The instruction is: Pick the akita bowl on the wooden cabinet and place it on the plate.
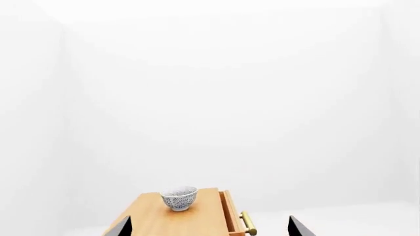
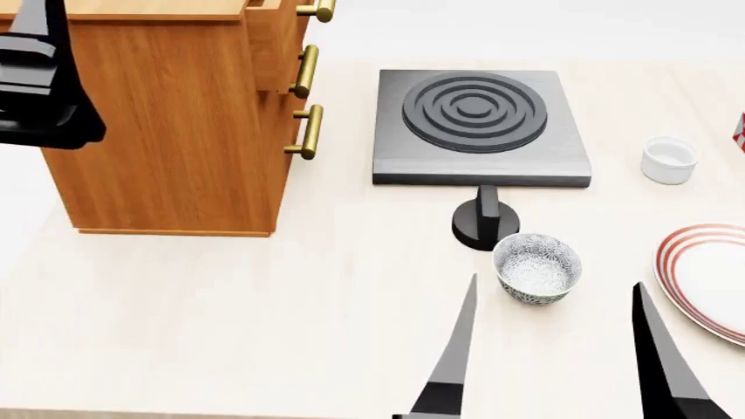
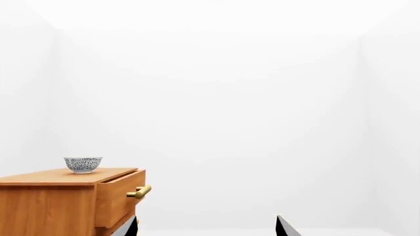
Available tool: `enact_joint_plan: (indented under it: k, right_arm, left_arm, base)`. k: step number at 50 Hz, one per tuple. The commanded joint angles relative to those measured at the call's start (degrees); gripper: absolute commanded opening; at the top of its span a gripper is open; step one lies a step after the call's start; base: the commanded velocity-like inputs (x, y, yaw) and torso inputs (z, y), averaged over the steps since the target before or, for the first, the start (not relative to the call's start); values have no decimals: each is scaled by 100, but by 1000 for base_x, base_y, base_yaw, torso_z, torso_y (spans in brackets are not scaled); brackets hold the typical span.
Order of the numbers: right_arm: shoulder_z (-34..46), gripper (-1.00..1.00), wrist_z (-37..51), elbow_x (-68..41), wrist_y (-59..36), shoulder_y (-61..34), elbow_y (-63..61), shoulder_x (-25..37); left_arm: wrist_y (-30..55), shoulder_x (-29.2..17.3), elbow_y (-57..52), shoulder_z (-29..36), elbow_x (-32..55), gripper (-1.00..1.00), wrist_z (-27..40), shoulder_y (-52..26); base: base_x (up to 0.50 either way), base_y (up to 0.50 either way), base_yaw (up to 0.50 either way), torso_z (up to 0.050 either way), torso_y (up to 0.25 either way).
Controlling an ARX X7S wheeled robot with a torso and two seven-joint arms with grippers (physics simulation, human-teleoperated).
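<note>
A: What colour is the wooden cabinet [image 2: 174,131]?
B: Orange-brown, with brass handles [image 2: 305,72]. The bowl on top [image 1: 179,198] is white with blue speckling.
A: The plate [image 2: 707,279]?
B: White, red rings. The stove [image 2: 480,127] is grey-black.

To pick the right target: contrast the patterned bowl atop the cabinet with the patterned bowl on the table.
The cabinet bowl stands on the wooden cabinet's top; the table bowl stands on the table, beside the stove knob and apart from the plate. The cabinet bowl shows only in the wrist views, the table bowl only in the head view. Both are upright, blue-and-white patterned, ungripped.
</note>
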State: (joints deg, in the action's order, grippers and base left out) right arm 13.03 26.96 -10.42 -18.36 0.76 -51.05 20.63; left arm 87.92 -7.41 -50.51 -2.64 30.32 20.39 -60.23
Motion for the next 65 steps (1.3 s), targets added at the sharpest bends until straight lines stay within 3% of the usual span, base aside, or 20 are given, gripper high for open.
enact_joint_plan:
  k: [1,26,27,40,45,55,65]
  right_arm:
    - [19,100,33,-6,6,-1,-1,31]
    - [59,100,79,-59,55,-20,46,76]
    - [59,100,77,-66,68,-15,48,78]
    - [87,100,116,-53,68,-3,22,117]
    - [85,100,137,-62,65,3,-5,128]
    - [96,100,164,-70,71,0,-3,148]
    - [109,100,188,-85,81,-3,1,165]
  left_arm:
    - [52,-14,-64,-79,208,100,100,-42]
    - [-92,-246,-250,-33,733,100,605,-223]
    - [-37,-101,-264,-264,871,100,525,-231]
    - [25,-27,-254,-501,1088,100,760,-201]
    - [169,-272,35,-219,1770,100,1557,-459]
    - [-243,-535,-95,-120,1887,100,1545,-288]
    - [86,-423,77,-275,2177,100,1941,-571]
  base:
    - [0,0,0,0,0]
    - [0,0,0,0,-60]
    - [0,0,0,0,0]
    - [0,0,0,0,-58]
    - [0,0,0,0,0]
    - [0,0,0,0,-75]
    - [0,0,0,0,-75]
